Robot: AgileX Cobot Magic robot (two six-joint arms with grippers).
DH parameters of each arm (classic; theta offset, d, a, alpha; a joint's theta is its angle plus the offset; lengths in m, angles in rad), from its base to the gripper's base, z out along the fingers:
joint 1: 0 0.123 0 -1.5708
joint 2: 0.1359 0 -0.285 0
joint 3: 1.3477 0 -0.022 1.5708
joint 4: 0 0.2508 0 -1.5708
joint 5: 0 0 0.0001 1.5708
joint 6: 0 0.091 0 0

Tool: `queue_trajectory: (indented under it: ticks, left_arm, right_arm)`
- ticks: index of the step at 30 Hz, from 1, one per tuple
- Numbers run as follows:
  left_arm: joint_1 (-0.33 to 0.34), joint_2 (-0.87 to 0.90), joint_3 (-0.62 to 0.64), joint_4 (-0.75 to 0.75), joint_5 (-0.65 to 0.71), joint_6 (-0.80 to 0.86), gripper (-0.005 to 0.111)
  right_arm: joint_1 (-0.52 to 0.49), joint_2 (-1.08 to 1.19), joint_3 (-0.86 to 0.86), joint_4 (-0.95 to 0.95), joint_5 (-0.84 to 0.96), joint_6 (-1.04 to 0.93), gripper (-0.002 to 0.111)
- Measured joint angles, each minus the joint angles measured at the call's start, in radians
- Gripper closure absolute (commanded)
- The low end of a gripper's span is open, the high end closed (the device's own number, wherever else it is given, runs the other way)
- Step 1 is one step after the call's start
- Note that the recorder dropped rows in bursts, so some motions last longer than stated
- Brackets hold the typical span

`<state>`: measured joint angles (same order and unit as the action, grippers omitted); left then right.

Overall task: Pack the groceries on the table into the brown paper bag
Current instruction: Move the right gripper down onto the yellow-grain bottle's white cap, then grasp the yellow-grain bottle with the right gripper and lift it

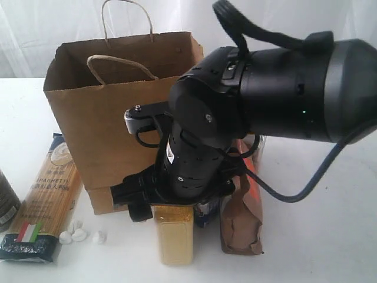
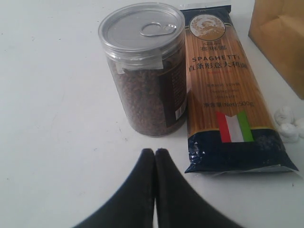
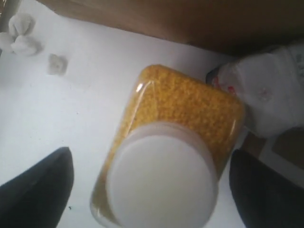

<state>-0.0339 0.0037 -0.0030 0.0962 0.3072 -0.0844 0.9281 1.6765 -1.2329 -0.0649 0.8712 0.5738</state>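
The brown paper bag [image 1: 118,106] stands open at the back of the white table [image 1: 318,236]. In front of it, my right gripper [image 3: 154,190] is open, its fingers [image 3: 40,190] apart on either side of the white cap of the upright yellow-filled bottle [image 3: 183,102], without touching it. The bottle [image 1: 174,233] stands beside the brown pouch [image 1: 241,218]. My left gripper [image 2: 155,153] is shut and empty, just short of the dark jar [image 2: 145,71] and the spaghetti packet [image 2: 223,85]. Small white lumps [image 1: 76,234] lie by the packet [image 1: 50,194]. A white-blue carton [image 3: 270,95] leans next to the bottle.
The right arm [image 1: 283,88] hangs over the middle of the table and hides what lies behind it. The dark jar [image 1: 6,200] is at the far left edge. A corner of the bag [image 2: 280,38] shows in the left wrist view, with white lumps [image 2: 287,124] below it.
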Motion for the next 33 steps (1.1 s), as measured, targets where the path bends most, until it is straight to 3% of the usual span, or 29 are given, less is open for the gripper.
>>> queue_trajectory:
  ticks: [11,18,27,33]
  left_arm:
    - [0.000,0.000,0.000,0.000,0.000,0.000,0.107]
    - [0.000,0.000,0.000,0.000,0.000,0.000,0.107]
    - [0.000,0.000,0.000,0.000,0.000,0.000,0.107]
    - [0.000,0.000,0.000,0.000,0.000,0.000,0.107]
  right_arm:
    - [0.000,0.024,0.000,-0.010,0.025,0.008,0.038]
    - [0.000,0.024,0.000,-0.009,0.040,0.008,0.069]
    - [0.000,0.024,0.000,0.004,0.041,-0.031,0.090]
    - [0.000,-0.010,0.000,0.145,0.059,-0.148,0.108]
